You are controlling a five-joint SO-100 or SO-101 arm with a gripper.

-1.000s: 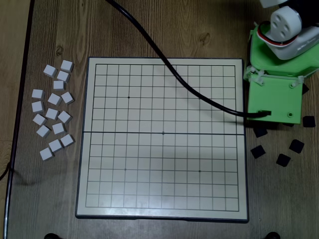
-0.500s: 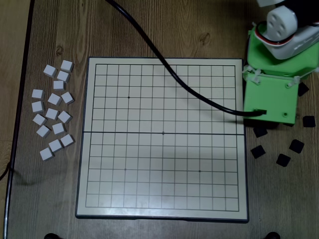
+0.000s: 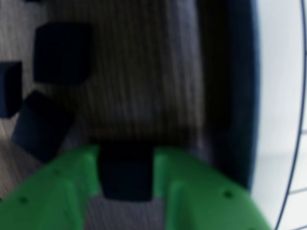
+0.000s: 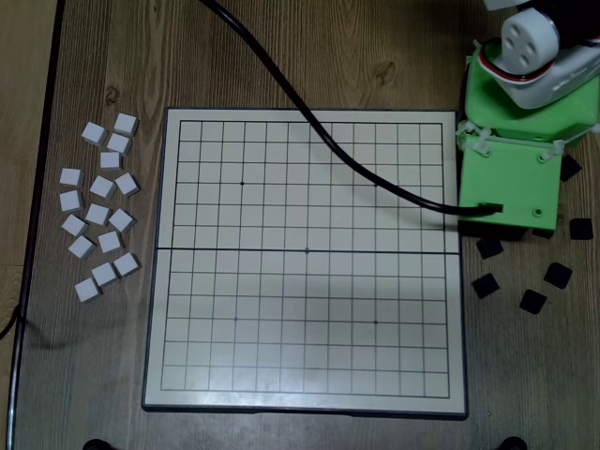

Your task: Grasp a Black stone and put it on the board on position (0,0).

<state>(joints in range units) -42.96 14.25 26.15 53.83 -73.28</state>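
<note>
The Black stone (image 3: 125, 178) sat between the two green fingers (image 3: 53, 191) of the gripper (image 3: 127, 165) in the wrist view, a dark square block with a finger close against each side; the picture was blurred, so whether the fingers actually pressed on it I could not tell. It lay low over the wooden table (image 3: 144, 72), just off the dark rim of the board (image 3: 280, 96), which filled the right edge of that view. Three more black blocks (image 3: 62, 52) were bunched at the upper left there, near one another.

From overhead, the green arm housing (image 4: 511, 178) hung over the table just right of the board (image 4: 305, 258), hiding the gripper and the stone beneath it. Loose black pieces (image 4: 533, 301) lay scattered on the wood below and beside the housing, all off the board. A black cable (image 4: 319, 131) ran from the top edge across the grid to the housing. The white blocks (image 4: 98, 211) stood in a cluster left of the board, well apart from the arm. The grid itself carried no pieces.
</note>
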